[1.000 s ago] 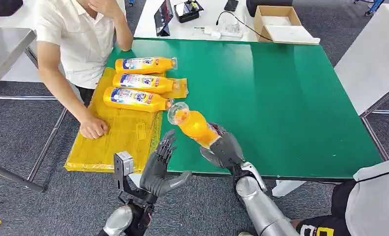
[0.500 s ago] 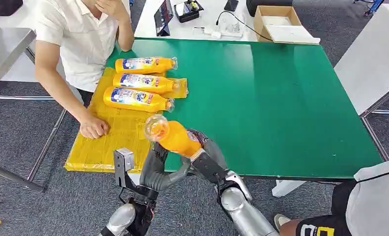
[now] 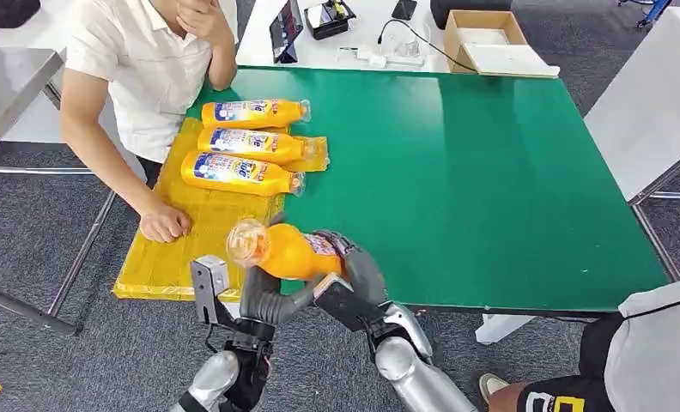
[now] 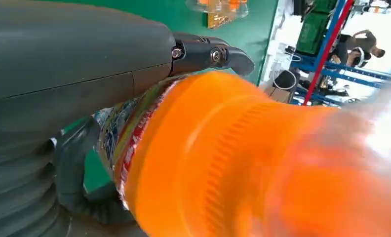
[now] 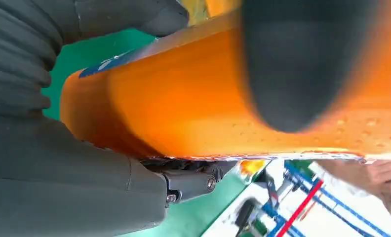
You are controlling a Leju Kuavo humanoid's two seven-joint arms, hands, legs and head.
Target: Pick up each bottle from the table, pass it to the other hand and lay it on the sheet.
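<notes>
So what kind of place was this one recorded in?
Probably a lab or workshop set up for robot trials, not a home. A green-topped table stands on grey carpet, a person sits at it watching, and blue metal racking shows behind in the left wrist view.

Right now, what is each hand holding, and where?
The right hand grips the orange plastic bottle by its labelled base end; the left hand cups underneath, grip unclear.

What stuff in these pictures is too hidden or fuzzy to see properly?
- Left hand, head view: fingers hidden behind the held orange plastic bottle; grip unclear.
- Held bottle's label, left wrist view: too blurred to read.
- Yellow sheet, head view: its near corner is covered by the left hand.
- Right hand, right wrist view: blurred.
</notes>
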